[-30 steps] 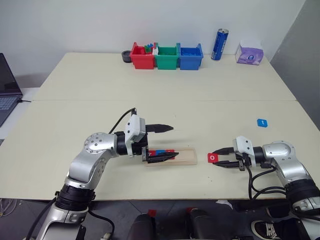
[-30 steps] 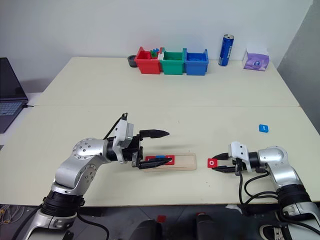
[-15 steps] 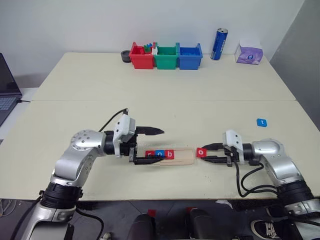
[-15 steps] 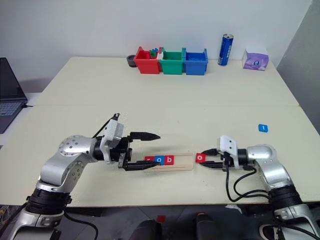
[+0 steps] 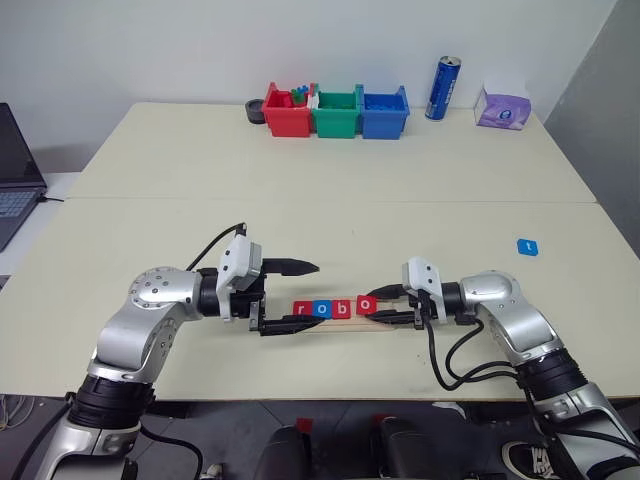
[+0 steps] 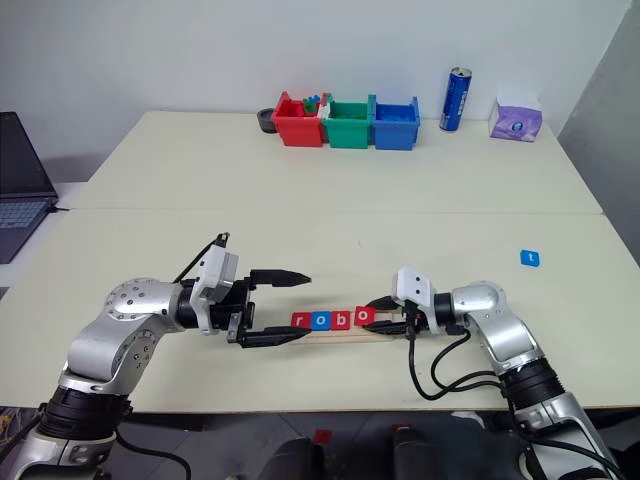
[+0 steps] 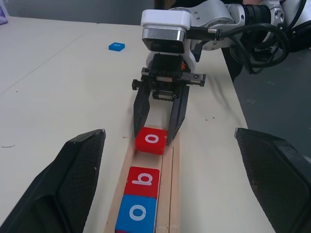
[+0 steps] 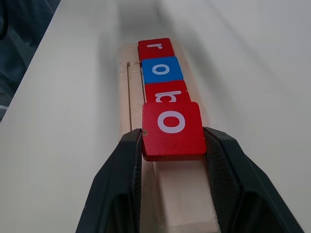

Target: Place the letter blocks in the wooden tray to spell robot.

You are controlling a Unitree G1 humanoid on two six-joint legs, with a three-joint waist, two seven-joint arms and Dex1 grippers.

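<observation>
Right now the right gripper (image 5: 376, 306) is clamped on a red "o" tile (image 8: 172, 128) — one finger on each side edge, tile tilted a bit, a small gap between it and the red "b" tile (image 7: 143, 181) at the right end of the row. The wooden tray (image 8: 182, 194) lies near the front edge of the table (image 5: 320, 170), long axis left to right. Already seated in its groove, left to right: red "r" tile (image 8: 155, 48), blue "o" tile (image 8: 162, 69), then the "b". The groove to the right of the held tile is bare wood.

The left gripper (image 5: 305, 295) sits at the tray's left end, fingers spread wide apart — far finger (image 5: 296, 266) off the tray on the far side, near finger (image 5: 283, 327) low along the tray's near edge by the "r". It grips nothing.

A blue "t" tile (image 5: 527, 246) lies flat on the table, well apart from the tray, to the right and farther back.

At the far edge: red bin (image 5: 285, 112), green bin (image 5: 335, 113) and blue bin (image 5: 383, 112) in a row, touching. Right of them a blue can (image 5: 441, 87) stands upright, then a purple tissue pack (image 5: 501, 106). A laptop (image 5: 17, 170) is at the left edge.
</observation>
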